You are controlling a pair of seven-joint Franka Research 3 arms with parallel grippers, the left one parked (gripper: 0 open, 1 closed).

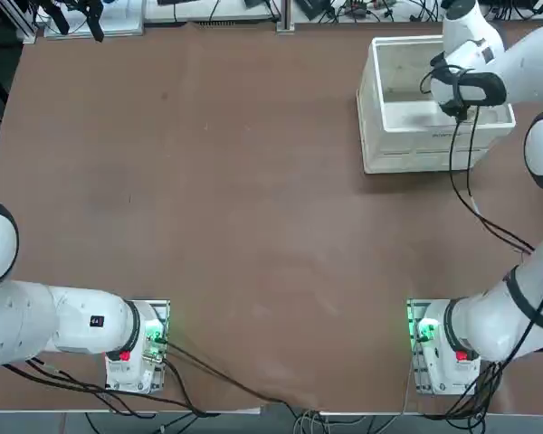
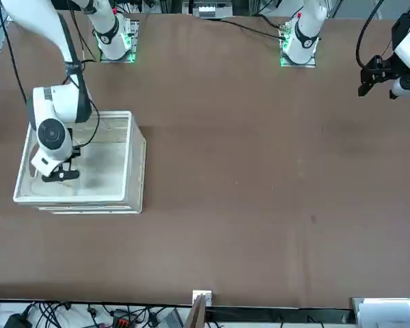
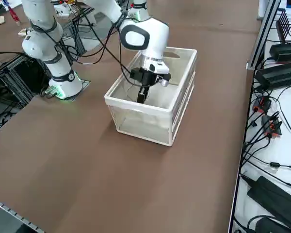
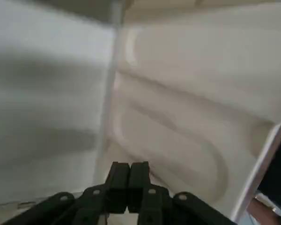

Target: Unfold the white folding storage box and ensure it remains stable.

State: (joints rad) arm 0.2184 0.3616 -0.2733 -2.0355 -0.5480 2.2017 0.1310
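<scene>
White plastic rectangular folding storage box (image 3: 150,114) stands walls-up on the brown table (image 1: 253,208), far right corner from the robot's side; right gripper (image 3: 141,95) is lowered inside it, near a long wall, fingers (image 4: 129,180) pressed together, holding nothing; wall marking (image 1: 442,136) too small to read.

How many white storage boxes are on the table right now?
1. The white folding storage box stands opened at the table's far right corner from the robot, with the right gripper, fingers shut, reaching down inside it.
</scene>
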